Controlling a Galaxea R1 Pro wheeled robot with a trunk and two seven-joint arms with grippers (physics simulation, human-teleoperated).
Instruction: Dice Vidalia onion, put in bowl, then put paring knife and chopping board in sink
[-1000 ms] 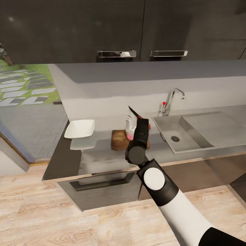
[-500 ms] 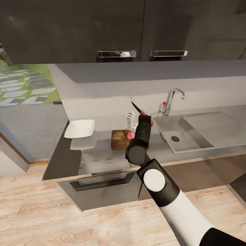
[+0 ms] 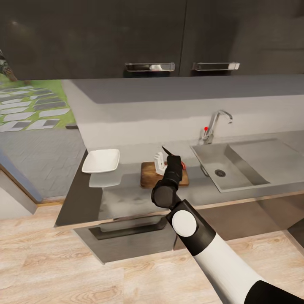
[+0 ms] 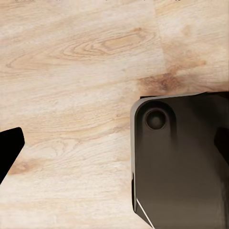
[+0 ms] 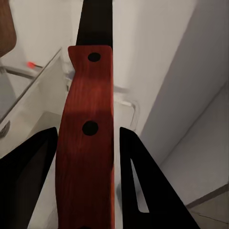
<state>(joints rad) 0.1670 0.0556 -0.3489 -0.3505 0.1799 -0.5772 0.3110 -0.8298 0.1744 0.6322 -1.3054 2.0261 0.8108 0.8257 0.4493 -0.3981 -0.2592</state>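
Lower now than a moment back, my right pincer [image 3: 171,159] pinches the paring knife [image 5: 86,138]: red-brown wooden handle with dark rivets, slim black blade [image 3: 166,150] slanting up beyond my fingertips. Beneath me lies the brown chopping board [image 3: 148,175]; my forearm hides most of it, and whether the onion sits there I cannot tell. Off my right stands the steel sink [image 3: 236,164], off my left the white square bowl [image 3: 100,161], on glossy grey countertop [image 3: 126,196]. My left pincer is open and empty.

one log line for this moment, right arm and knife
right gripper: shut on paring knife | over chopping board | blade up | bowl empty
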